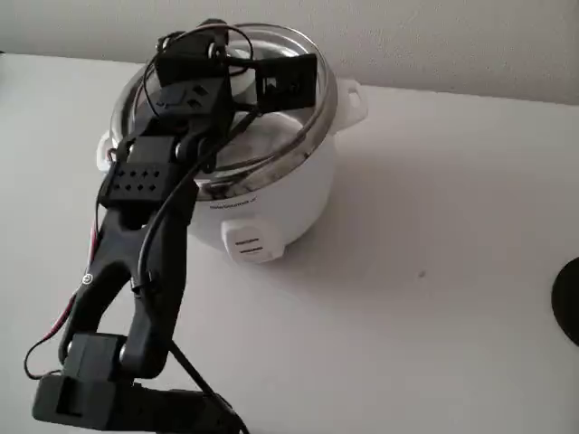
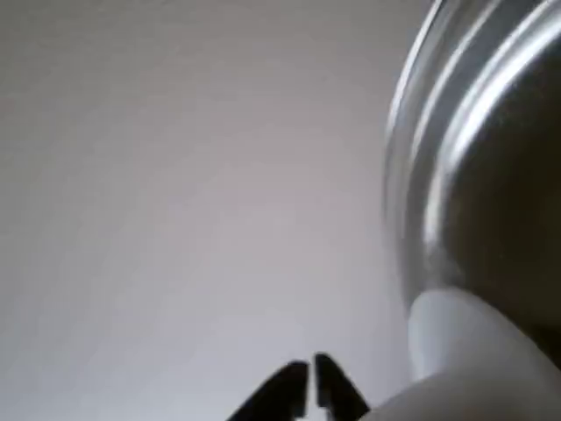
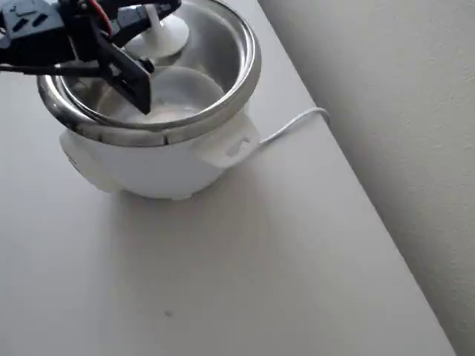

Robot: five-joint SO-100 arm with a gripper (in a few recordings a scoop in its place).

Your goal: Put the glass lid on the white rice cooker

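The lid (image 1: 271, 108) sits over the cooker (image 1: 262, 208) on the worktop (image 1: 434, 271), seemingly tilted on the steel rim rather than fully seated. My pincer (image 2: 311, 386) is nearly closed and empty beside the knob (image 3: 159, 37). I judge this the seating step; next, nudge the lid level.

Lid (image 3: 167, 33) on cooker (image 3: 148, 159), arm (image 3: 67, 37) above.
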